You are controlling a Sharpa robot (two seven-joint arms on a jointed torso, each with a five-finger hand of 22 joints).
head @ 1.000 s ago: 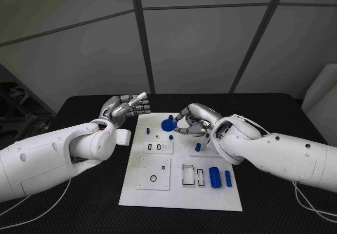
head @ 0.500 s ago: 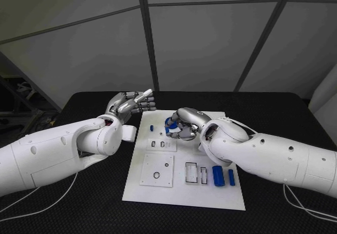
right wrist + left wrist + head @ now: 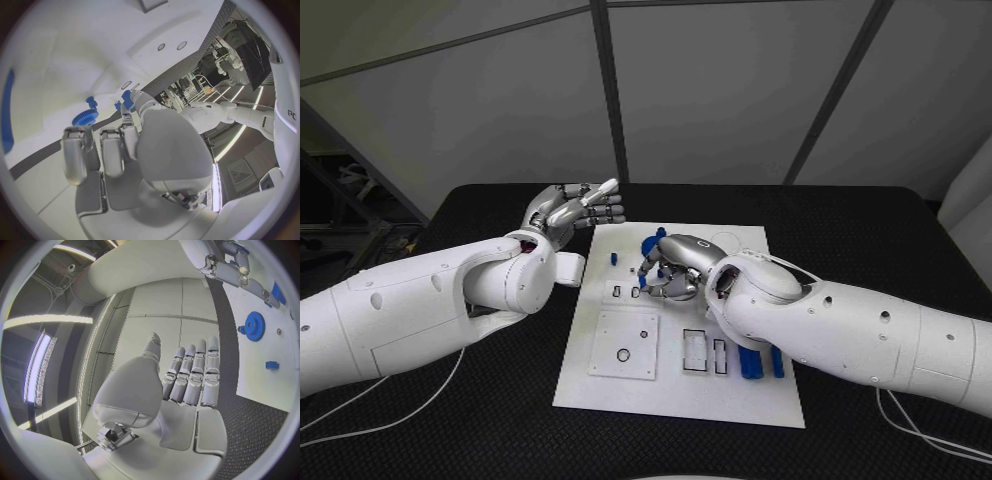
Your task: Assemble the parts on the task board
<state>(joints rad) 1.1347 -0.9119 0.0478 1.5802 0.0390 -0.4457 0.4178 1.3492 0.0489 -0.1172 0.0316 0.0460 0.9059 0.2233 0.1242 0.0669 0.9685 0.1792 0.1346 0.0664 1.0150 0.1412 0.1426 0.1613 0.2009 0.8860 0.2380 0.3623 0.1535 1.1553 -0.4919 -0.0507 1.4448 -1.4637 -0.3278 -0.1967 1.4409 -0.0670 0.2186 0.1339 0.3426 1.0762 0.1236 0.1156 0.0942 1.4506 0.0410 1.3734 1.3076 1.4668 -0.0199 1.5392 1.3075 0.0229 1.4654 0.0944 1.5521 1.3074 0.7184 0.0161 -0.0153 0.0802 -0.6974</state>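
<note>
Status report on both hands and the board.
Left hand open, raised off the white task board's far left corner. Right hand low over board; hold unclear. Blue toothed gear standing free.

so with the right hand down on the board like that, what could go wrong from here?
1. The right hand sits low over the task board, close to the blue gear and small blue pegs; a sideways move could knock them.
2. The right forearm hangs over the blue cylinders and partly hides them, so it might sweep them.
3. The left hand is raised off the board's edge with nothing in it, so the board could slide if pushed.
</note>
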